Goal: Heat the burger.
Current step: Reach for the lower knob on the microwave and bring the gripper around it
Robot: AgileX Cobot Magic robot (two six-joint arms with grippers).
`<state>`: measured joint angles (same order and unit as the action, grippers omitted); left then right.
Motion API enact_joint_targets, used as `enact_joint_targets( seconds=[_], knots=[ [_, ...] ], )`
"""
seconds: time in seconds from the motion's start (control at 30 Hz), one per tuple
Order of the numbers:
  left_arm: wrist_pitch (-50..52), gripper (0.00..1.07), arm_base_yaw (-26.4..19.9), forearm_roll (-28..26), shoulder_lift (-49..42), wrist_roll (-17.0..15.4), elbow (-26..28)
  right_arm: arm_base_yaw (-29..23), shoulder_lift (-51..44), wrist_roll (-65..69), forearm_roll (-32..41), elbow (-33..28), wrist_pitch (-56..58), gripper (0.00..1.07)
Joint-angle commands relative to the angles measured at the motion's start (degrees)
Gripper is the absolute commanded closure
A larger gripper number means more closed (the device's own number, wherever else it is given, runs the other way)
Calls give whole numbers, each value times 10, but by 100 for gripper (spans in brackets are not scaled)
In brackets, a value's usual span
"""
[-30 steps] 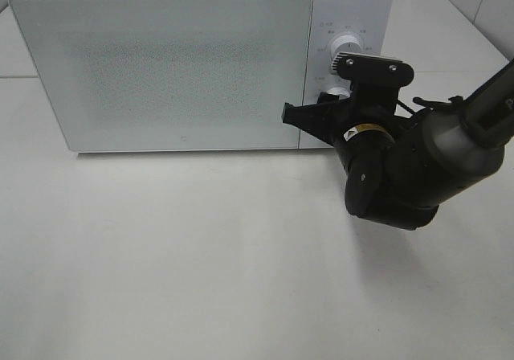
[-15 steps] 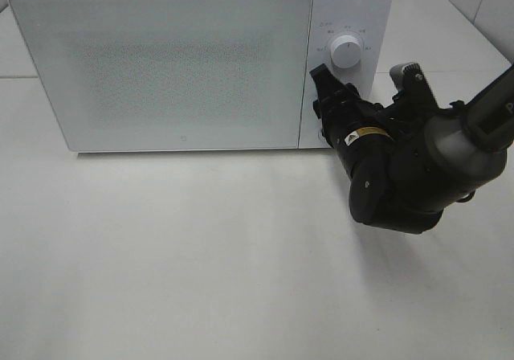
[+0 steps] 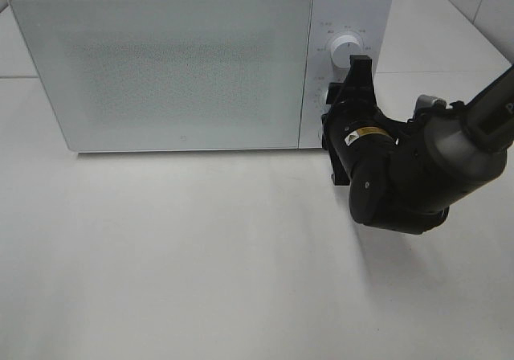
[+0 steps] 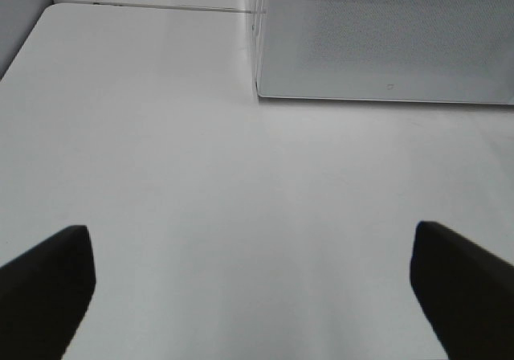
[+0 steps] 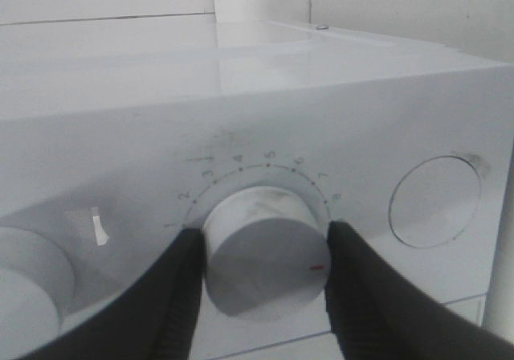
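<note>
The burger is hidden from every view. The white microwave point(image 3: 177, 71) stands at the back of the table with its door closed. My right gripper point(image 3: 337, 111) is pressed against its control panel. In the right wrist view the right gripper point(image 5: 261, 255) is shut on the lower dial point(image 5: 257, 239), with one black finger point(image 5: 181, 288) on each side; numbers ring the dial. My left gripper point(image 4: 257, 296) hangs open over bare table in front of the microwave point(image 4: 385, 38), with nothing between its fingers.
The upper dial point(image 3: 345, 48) sits just above the gripped one. A round button point(image 5: 434, 202) lies on the panel beside the gripped dial. White tabletop point(image 3: 201, 255) stretches in front of the microwave. The right arm's bulky black body point(image 3: 401, 175) hangs right of the panel.
My right gripper has rolled clockwise about its wrist while staying on the lower dial; its fingers went from lying sideways to standing nearly up and down. The left gripper shows no earlier frame.
</note>
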<state>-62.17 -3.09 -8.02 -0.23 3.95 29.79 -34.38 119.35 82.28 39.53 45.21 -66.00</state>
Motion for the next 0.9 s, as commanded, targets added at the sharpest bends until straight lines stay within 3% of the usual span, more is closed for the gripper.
enact_joint_targets(
  seconds=[0.03,0.6,0.9],
  knots=[
    [6,7,-1,-3,-10,-3,-1,2,-10,25,-77,24,-84,107],
    [6,7,-1,-3,-10,-3,-1,2,-10,-6,-71,24,-84,105],
    [6,7,-1,-3,-10,-3,-1,2,-10,-11,-56,24,-84,94]
  ],
)
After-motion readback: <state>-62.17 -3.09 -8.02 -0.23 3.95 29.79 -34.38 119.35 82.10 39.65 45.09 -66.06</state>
